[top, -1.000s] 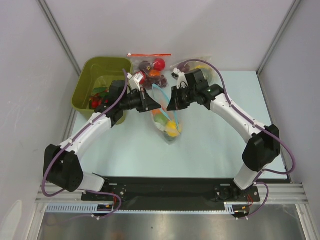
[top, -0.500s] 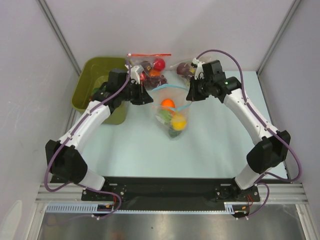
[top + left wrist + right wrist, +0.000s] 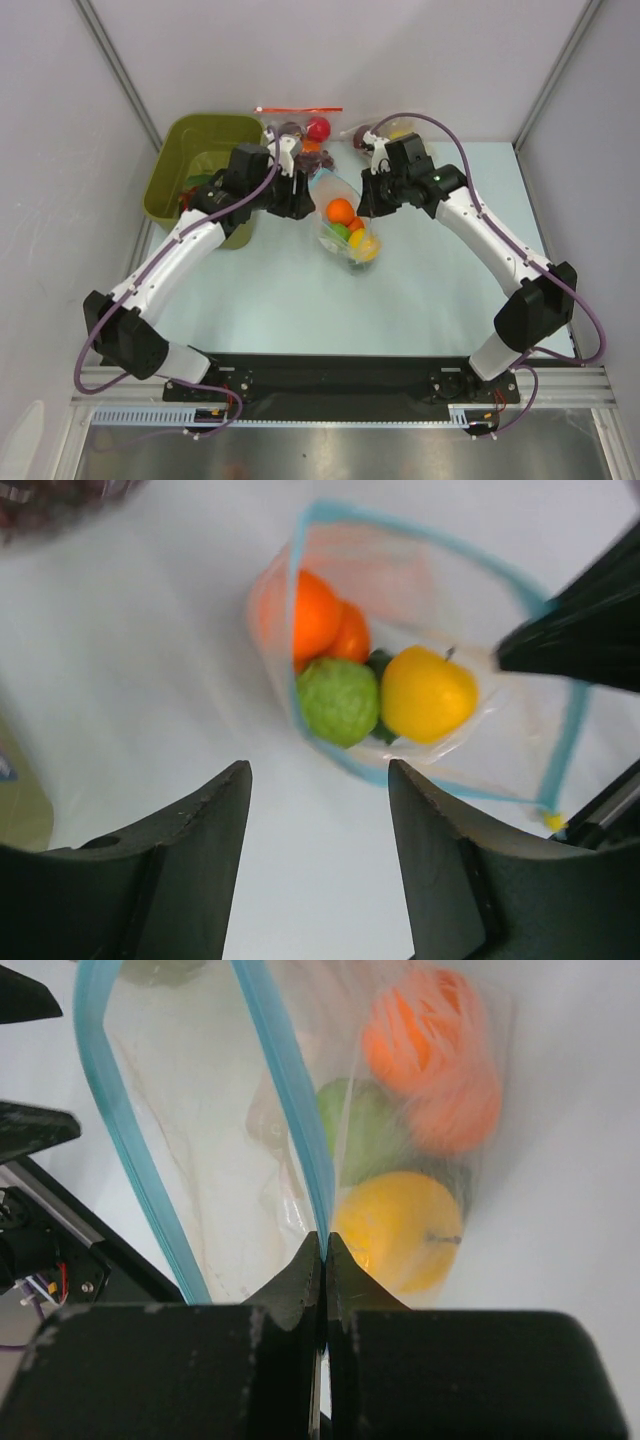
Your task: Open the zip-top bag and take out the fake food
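The zip-top bag lies mid-table with its light-blue zip strip spread into an open mouth. Inside it sits the fake food: two orange fruits, a light green one, a yellow one and a dark green one half hidden between them. My right gripper is shut on the zip strip at the bag's right edge, and holds it up. My left gripper stands open and empty just left of the bag, and touches nothing.
An olive green bin holding red items stands at the back left, close behind my left arm. A clear bag with a red-orange zip strip and another fruit bag lie behind the open bag. Grey walls enclose the table.
My left gripper has opened and let go of the bag's left edge. The right gripper keeps its grip and has drifted slightly right. The bag's mouth has gone from closed to spread.
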Motion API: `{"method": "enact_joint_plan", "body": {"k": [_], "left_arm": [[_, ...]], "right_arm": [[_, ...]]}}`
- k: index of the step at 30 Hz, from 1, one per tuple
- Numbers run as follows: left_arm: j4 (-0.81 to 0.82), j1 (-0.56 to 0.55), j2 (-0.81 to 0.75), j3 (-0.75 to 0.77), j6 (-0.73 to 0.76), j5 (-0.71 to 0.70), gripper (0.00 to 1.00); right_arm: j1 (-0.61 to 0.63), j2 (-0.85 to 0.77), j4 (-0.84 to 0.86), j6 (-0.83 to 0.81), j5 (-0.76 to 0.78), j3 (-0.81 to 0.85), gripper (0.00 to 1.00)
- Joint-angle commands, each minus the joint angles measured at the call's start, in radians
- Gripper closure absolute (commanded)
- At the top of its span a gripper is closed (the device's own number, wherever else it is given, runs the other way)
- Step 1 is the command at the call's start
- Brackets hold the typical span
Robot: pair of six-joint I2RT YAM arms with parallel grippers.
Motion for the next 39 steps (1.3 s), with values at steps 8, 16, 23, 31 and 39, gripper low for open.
{"method": "enact_joint_plan", "body": {"k": [8, 16, 23, 31, 39], "left_arm": [[0.252, -0.097, 0.045, 0.067, -0.014, 0.186, 0.37], [0.295, -0.106, 0.142, -0.002, 0.113, 0.289, 0.37], [0.380, -0.172, 0.222, -0.009, 0.196, 0.375, 0.35], [0.403, -0.215, 0.300, -0.023, 0.210, 0.371, 0.34], [0.449, -0.252, 0.354, -0.034, 0.219, 0.285, 0.31]], "right_arm": [[0.022, -0.036, 0.079, 0.040, -0.045, -0.052, 1.00], [0.018, -0.053, 0.090, 0.080, -0.034, -0.076, 1.00], [-0.033, -0.099, 0.092, 0.126, -0.031, -0.116, 1.00], [-0.071, -0.134, 0.082, 0.155, -0.019, -0.135, 1.00], [-0.116, -0.182, 0.096, 0.180, -0.039, -0.204, 1.00]]}}
